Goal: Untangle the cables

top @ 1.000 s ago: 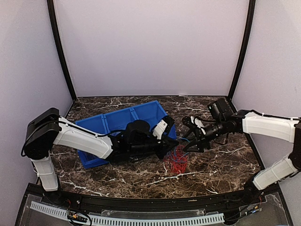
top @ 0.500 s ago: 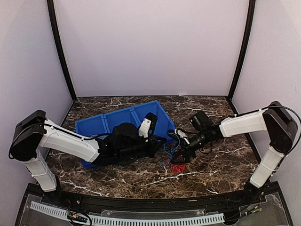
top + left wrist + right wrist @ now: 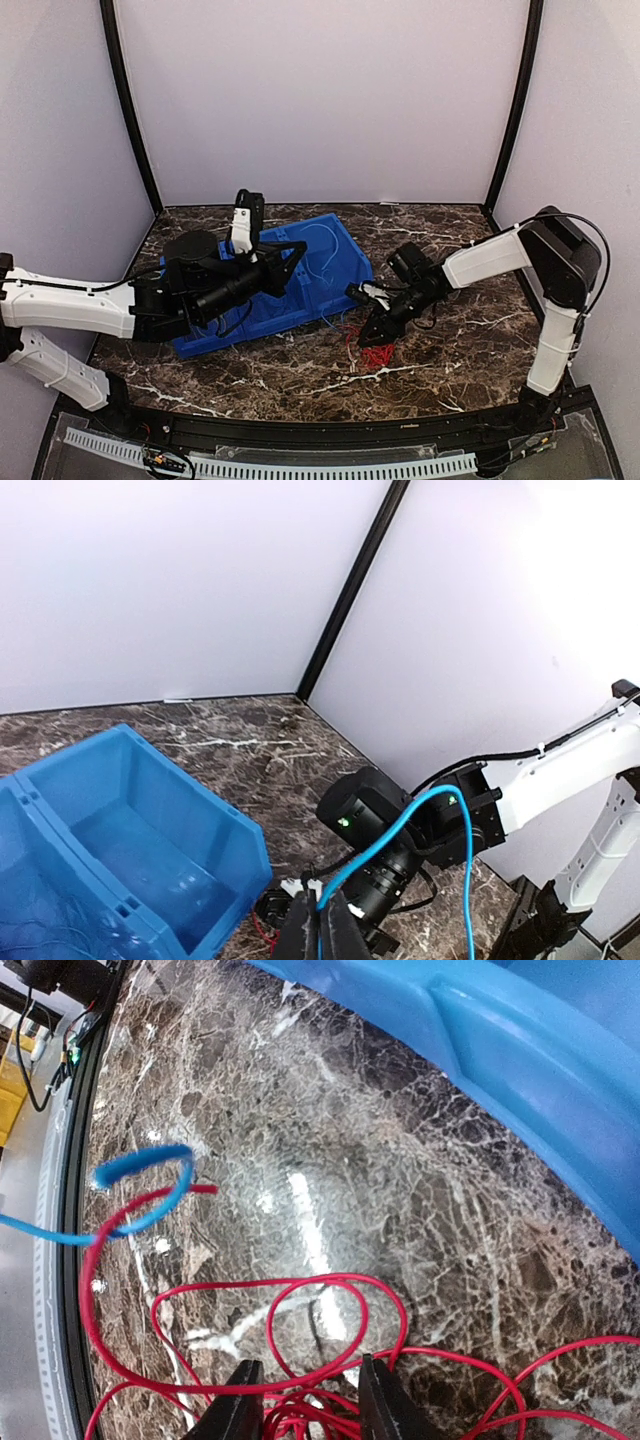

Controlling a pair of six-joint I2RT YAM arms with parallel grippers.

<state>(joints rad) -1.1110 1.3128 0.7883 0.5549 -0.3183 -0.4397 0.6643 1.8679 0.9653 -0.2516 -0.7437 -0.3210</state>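
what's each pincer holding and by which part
Left pincer: blue cable, pinched apparently near one end. Right pincer: straddles coils of the red cable; whether it grips them cannot be told.

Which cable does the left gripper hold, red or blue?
The blue cable, pinched in the left gripper; the red cable lies on the table.

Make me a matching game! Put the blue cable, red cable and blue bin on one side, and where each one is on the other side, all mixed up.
1. blue cable
2. red cable
3. blue bin

A. on the table, between the fingers of the right gripper
B. sitting on the table, partly under the left arm
C. pinched in the left gripper

Pairs: 1-C, 2-A, 3-B
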